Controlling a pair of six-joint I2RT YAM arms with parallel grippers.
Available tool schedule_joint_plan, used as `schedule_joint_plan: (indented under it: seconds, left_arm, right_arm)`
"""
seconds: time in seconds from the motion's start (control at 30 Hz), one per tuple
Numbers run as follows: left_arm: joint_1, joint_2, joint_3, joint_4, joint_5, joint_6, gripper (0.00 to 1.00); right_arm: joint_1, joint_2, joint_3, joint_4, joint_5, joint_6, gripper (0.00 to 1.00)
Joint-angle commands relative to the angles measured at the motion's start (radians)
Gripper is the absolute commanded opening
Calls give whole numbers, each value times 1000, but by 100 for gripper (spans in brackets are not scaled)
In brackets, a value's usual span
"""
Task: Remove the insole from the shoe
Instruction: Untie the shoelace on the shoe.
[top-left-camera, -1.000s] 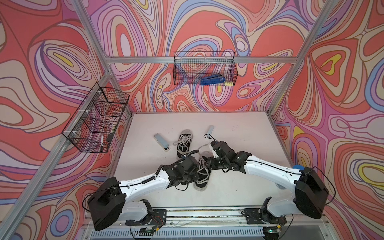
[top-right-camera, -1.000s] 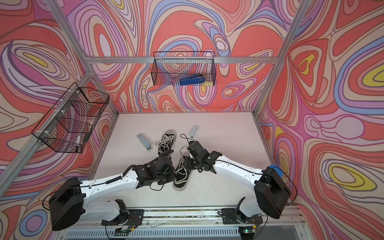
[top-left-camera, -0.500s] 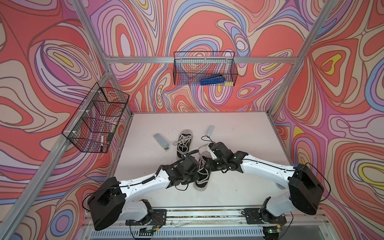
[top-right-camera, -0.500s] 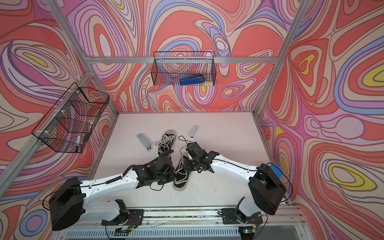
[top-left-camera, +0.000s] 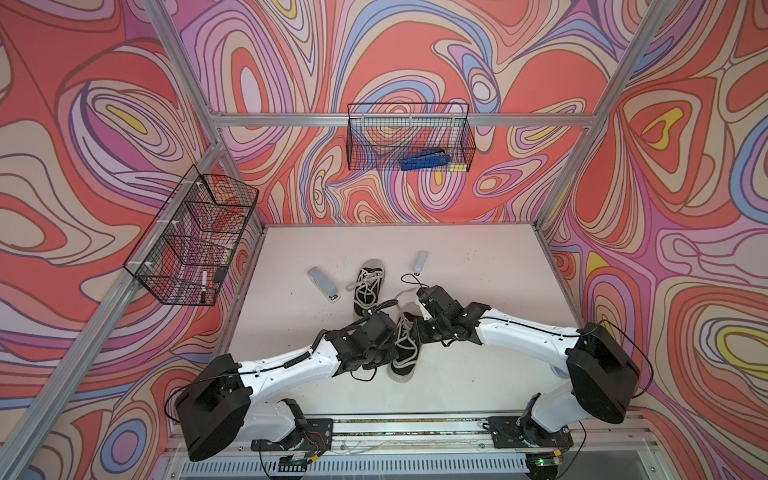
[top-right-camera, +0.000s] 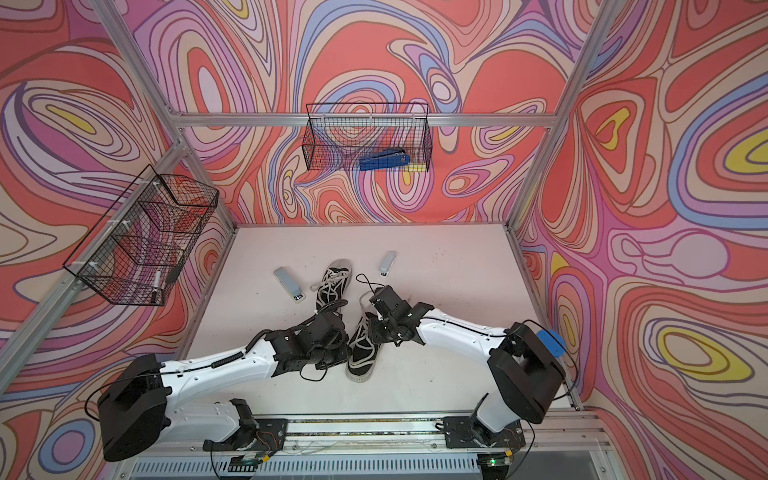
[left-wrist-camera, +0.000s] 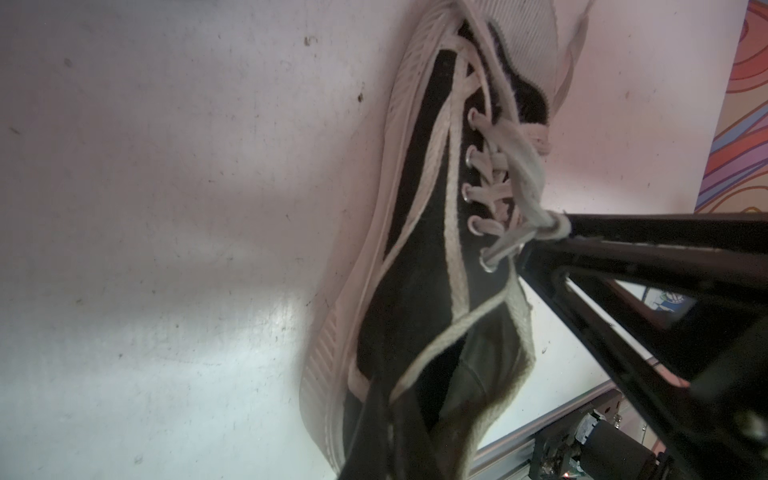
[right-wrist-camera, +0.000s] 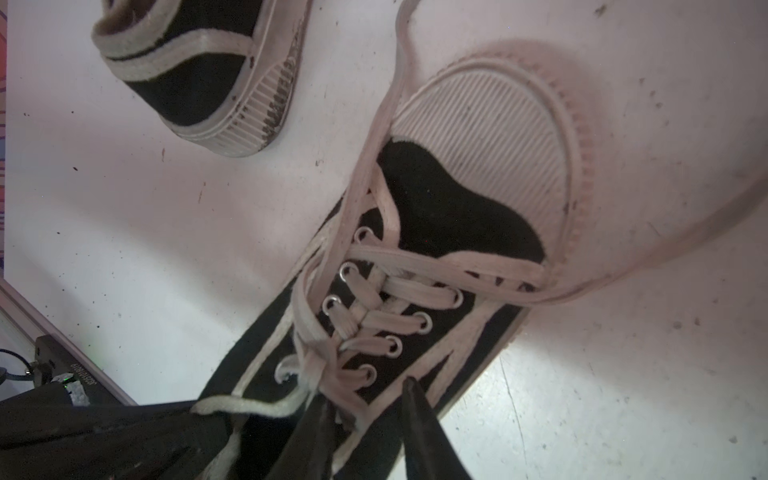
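From where I stand, both arms have closed in on the nearer shoe (top-left-camera: 402, 353), which lies on the table (top-left-camera: 478, 291) with its toe pointing to the far side and its heel toward the near rail. Its mate, the other shoe (top-left-camera: 368, 284), sits just beyond it and slightly left. The left gripper (left-wrist-camera: 384, 419) is squeezed together on the left wall of the collar near the heel, as far as I can make out, so it seems to be pinning the shoe in place. The right gripper (right-wrist-camera: 365, 388) is at the mouth of the shoe with its jaws apart. One finger sits by the knot of the laces (right-wrist-camera: 399, 286) and the other on the right-hand eyelet panel, and I see nothing pinched between them. The insole itself I cannot see. I take it to be down inside the shoe, hidden under the tongue and lacing. So I'd call this the opening stage: the shoe is braced and the reach inside has barely begun. I reckon the next move needs the right fingers to slip past the tongue, get down to the heel end of the insole and nip its edge while the left arm holds the shoe down. The loose lace could easily snag them.
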Motion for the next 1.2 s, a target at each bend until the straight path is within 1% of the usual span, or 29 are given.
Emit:
schedule_joint_plan:
  seconds: [0.0,0.1,0.23,0.37,0.47,0.53,0.67,0.77,0.87,0.97,1.07,1.17]
  left_arm:
    - [-3,-10,19,16,-22,-4,0]
    - [-3,-9,20,16,-21,-4,0]
    - [-3,-7,21,16,-18,-4,0]
    - [-3,-16,21,16,-19,-3,0]
    - [-4,-19,22,12,-13,-3,0]
    - [-4,-19,23,10,-9,-3,0]
    - [-7,-30,18,1,-6,-5,0]
    - [-10,-40,11,-7,-8,-6,0]
    - [-12,-49,1,-10,-9,-11,0]
    - [-17,-49,-9,-1,-9,-20,0]
    - [-19,-42,-11,10,-5,-22,0]
    - [-20,-32,-10,16,0,-21,0]
  right_arm:
    - [-1,21,9,29,-13,-11,31]
    - [-2,43,12,30,28,-12,32]
    - [0,76,30,45,110,-12,31]
    - [6,80,34,80,184,-5,24]
    - [14,73,35,86,267,-1,19]
    - [18,69,35,90,325,3,17]
    - [22,73,53,73,462,6,18]
    - [21,96,83,23,585,6,20]
    - [21,114,112,-22,668,-11,21]
    - [20,121,141,-67,679,-27,23]
    - [20,117,160,-136,685,-8,27]
    - [19,101,154,-176,613,18,32]
